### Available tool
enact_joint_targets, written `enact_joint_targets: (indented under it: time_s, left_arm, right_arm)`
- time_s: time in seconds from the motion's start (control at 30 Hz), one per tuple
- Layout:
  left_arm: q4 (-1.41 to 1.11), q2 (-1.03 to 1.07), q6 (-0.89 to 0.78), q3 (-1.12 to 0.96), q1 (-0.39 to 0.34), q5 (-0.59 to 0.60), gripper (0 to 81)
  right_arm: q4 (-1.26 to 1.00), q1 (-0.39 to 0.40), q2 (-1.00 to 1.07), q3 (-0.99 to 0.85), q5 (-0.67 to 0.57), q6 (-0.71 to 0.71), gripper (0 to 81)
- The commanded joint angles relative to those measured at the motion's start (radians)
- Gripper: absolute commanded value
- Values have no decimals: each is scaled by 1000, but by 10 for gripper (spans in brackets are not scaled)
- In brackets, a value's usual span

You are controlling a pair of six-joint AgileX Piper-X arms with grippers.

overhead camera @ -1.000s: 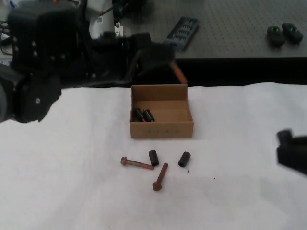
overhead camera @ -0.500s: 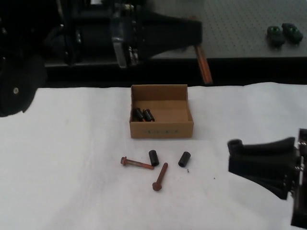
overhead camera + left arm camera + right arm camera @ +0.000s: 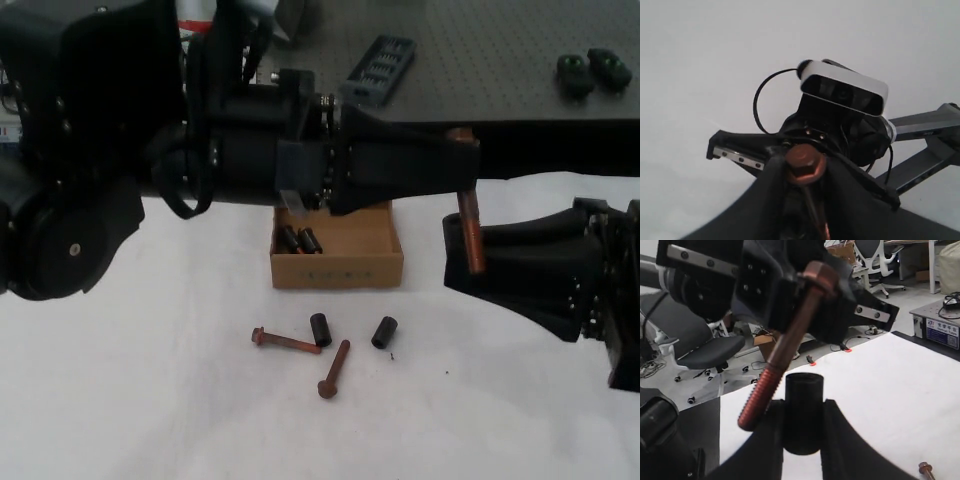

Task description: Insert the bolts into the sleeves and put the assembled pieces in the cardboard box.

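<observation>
My left gripper [image 3: 462, 150] is shut on a copper bolt [image 3: 468, 232] near its head, and the bolt hangs down in the air to the right of the cardboard box [image 3: 337, 270]. Its hex head [image 3: 805, 162] sits between my left fingers. My right gripper [image 3: 462, 268] comes in from the right, shut on a black sleeve [image 3: 804, 407] held open end up. The bolt's threaded tip [image 3: 756, 407] is just beside the sleeve's mouth, outside it. Two dark pieces [image 3: 298, 239] lie in the box. On the cloth lie two bolts [image 3: 285, 341] [image 3: 334, 368] and two sleeves [image 3: 320, 329] [image 3: 384, 332].
A white cloth [image 3: 150, 400] covers the bench. Behind it is a dark perforated table with a blue-grey rack [image 3: 380, 62] and two small dark objects [image 3: 593, 70]. Both arms crowd the space above and right of the box.
The left arm swung the bolt down and to the right of the box. The right gripper came in from the right edge, up and leftwards, to meet the bolt.
</observation>
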Motion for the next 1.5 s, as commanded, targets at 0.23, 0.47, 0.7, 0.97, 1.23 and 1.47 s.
enact_joint_targets:
  time_s: [0.23,0.47,0.7,0.97,1.23,1.47]
  left_arm:
    - [-21,-10,284,-4,-4,6,6]
    - [-21,-10,348,-4,-4,-3,6]
    - [-13,-10,418,-4,24,-3,6]
    - [-14,-10,418,-4,25,-1,6]
    - [-14,-10,409,-4,25,-1,6]
    - [-14,-10,409,-4,25,-1,6]
  right_arm:
    - [217,-4,0,-15,-71,-53,28]
    - [238,-4,-3,-15,-92,-63,28]
    - [240,-36,-65,-15,-61,-63,28]
    - [210,-73,-77,-15,-40,-63,28]
    - [217,-62,-77,-15,-70,-53,28]
    - [212,-62,-77,-15,-70,-43,28]
